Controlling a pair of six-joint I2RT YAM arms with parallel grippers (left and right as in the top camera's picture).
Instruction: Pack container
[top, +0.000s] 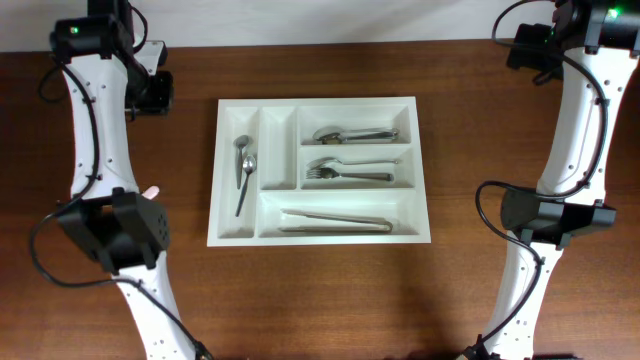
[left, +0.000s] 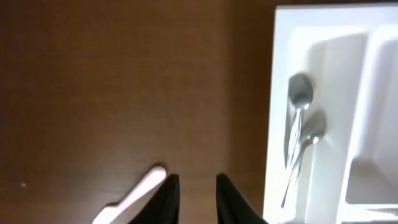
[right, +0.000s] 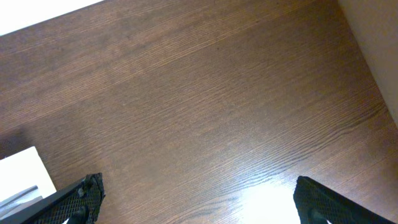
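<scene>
We find the container mid-table with bare wood on both sides. The left gripper, narrowly parted and empty, hangs near the container's left edge beside a white object. The right gripper gapes wide, holding nothing.

One tray, five compartments. Two small spoons share one narrow compartment. Larger spoons are stacked in a wide one, at least two, exact count unclear. Forks are stacked too, at least two. The long utensil looks like a pair of tongs. One white utensil lies outside the tray. Two arms: left and right.
</scene>
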